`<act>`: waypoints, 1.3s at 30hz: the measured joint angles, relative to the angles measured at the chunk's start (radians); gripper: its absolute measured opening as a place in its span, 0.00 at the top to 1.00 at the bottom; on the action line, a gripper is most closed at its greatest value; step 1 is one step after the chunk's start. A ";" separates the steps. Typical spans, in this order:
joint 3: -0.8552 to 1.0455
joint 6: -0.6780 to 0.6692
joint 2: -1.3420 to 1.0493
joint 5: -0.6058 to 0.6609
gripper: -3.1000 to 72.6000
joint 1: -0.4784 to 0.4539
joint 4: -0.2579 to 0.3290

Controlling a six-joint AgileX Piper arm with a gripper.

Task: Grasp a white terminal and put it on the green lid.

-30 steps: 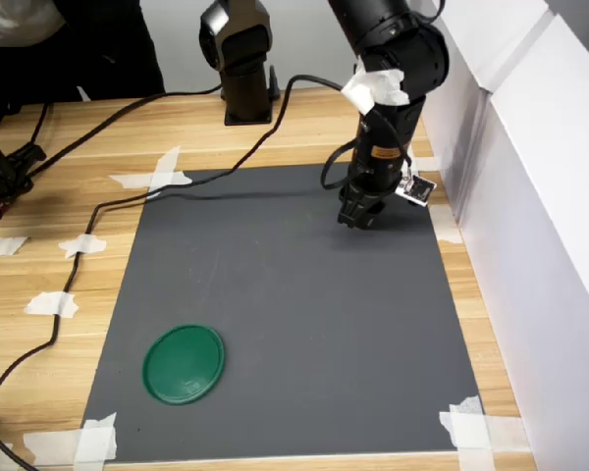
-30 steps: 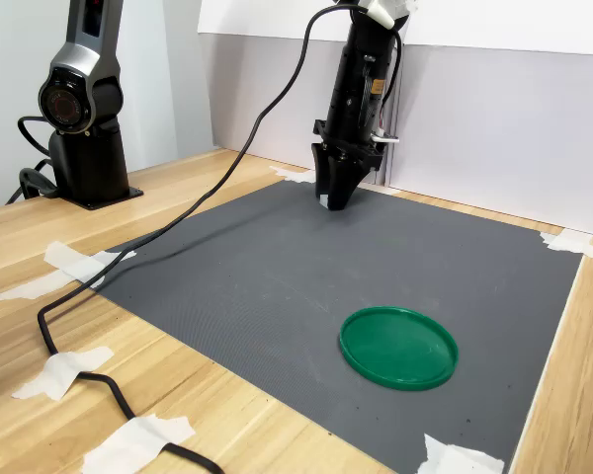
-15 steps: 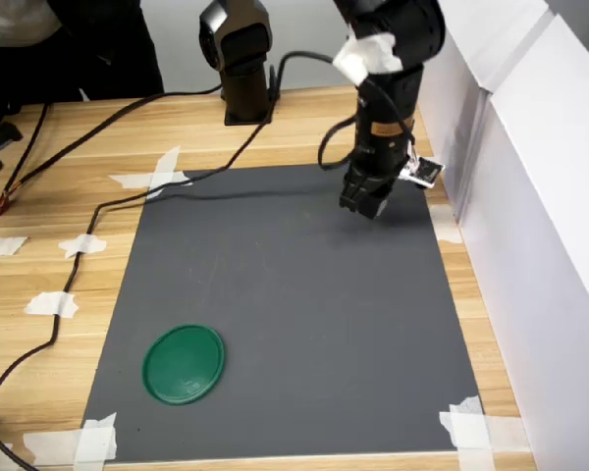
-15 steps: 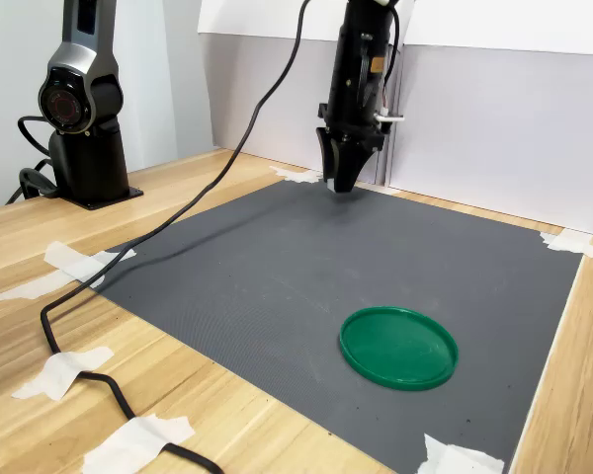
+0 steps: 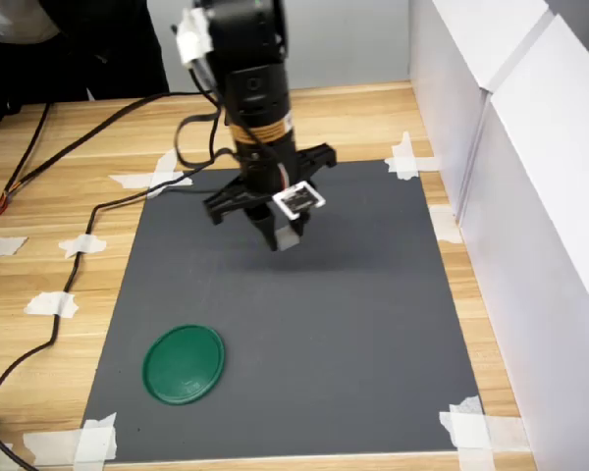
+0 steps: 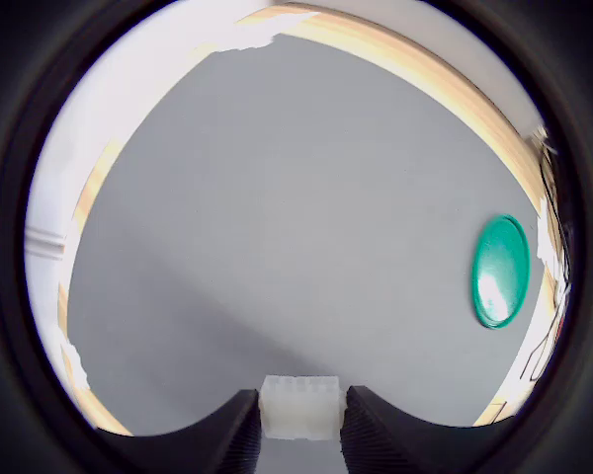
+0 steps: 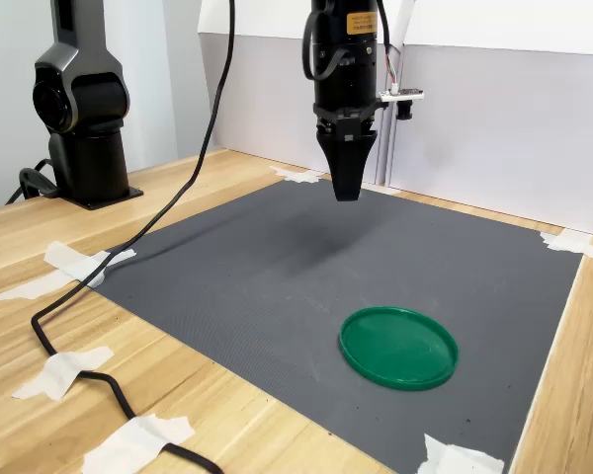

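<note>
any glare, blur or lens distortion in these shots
Wrist view: strong fisheye with a black circular vignette, a bright glare patch on the green lid, and the white terminal sharp between the fingers. First exterior view: the gripper looks slightly soft. Second exterior view: sharp, with a soft shadow on the grey mat below the gripper.

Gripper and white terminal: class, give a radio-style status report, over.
Gripper shut on white terminal, raised above grey mat. Green lid bare, off to the side. Nothing in the way.

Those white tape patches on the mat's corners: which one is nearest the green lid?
The tape patch at the mat's corner beside the green lid, lower left in the first exterior view; the others lie farther off.
</note>
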 joint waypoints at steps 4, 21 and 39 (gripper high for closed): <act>-0.017 0.000 0.011 -0.041 0.54 -0.082 -0.001; -0.309 -0.010 0.264 -0.021 0.54 -0.291 -0.006; -0.415 -0.049 0.402 -0.010 0.54 -0.293 0.056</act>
